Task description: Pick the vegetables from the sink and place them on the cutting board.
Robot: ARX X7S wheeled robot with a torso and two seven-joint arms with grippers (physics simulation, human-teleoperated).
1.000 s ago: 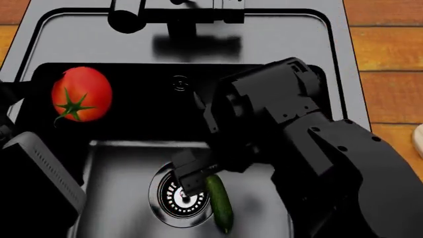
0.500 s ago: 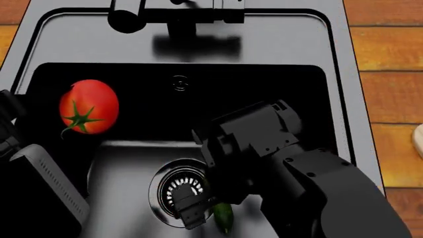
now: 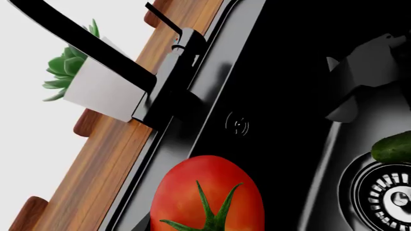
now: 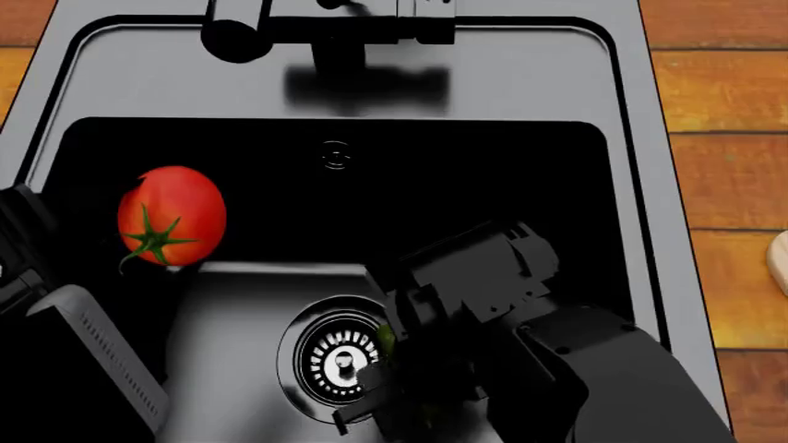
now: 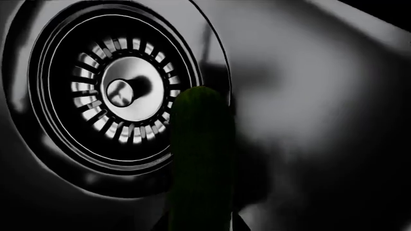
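Note:
A red tomato [image 4: 173, 217] with a green stem hangs above the left part of the black sink [image 4: 640, 185]. My left gripper [image 4: 117, 242] is shut on it. The tomato [image 3: 209, 197] fills the near edge of the left wrist view and hides the fingers. A dark green cucumber [image 5: 199, 159] lies on the basin floor beside the steel drain strainer [image 5: 122, 91]. My right gripper [image 4: 394, 388] is low over the cucumber and closed on it, with a finger on each side. In the head view only a sliver of cucumber [image 4: 386, 340] shows. A pale corner of the cutting board [image 4: 778, 263] shows at the far right.
The black faucet [image 4: 332, 28] stands on the back rim, its spout reaching over the basin. Orange-brown plank countertop [image 4: 726, 92] lies to the right of the sink. A potted succulent [image 3: 70, 72] stands behind the faucet. The right arm [image 4: 591, 369] fills the basin's near right side.
My right gripper has dropped onto the cucumber and now hides most of it. My left arm has carried the tomato down and slightly right over the basin.

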